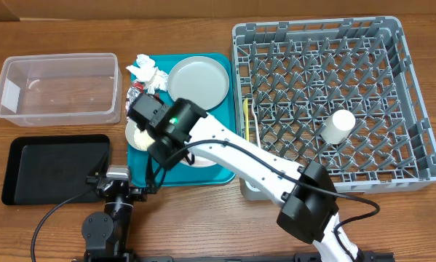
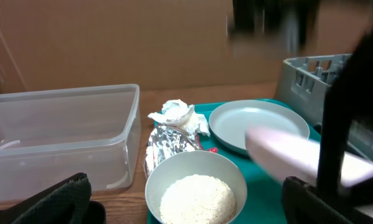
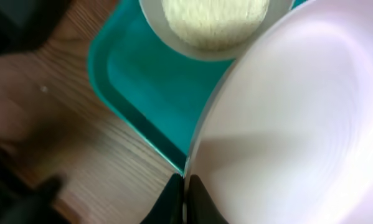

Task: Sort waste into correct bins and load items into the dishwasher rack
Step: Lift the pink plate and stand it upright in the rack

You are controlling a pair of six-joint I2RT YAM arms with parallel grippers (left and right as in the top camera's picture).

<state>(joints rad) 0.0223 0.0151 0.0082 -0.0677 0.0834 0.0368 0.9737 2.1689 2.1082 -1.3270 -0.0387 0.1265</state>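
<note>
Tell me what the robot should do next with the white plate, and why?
Probably lift the white plate clear of the teal tray and carry it toward the rack: the right gripper is pinching its rim, and the rack has many free pegs.

Near centre, bowl (image 2: 174, 180) of rice (image 2: 197, 200); foil wrapper (image 2: 170, 140), tissue (image 2: 177, 114) beyond it; grey-green plate (image 2: 258, 124) right, blurred white plate (image 2: 292, 158) nearer; clear tub (image 2: 61, 137) left.

A teal tray (image 1: 136, 161) lies flat at centre-left of the overhead frame on a wooden table (image 1: 392, 218), with a brown cardboard wall (image 2: 111, 37) filling the upper left-wrist frame.
</note>
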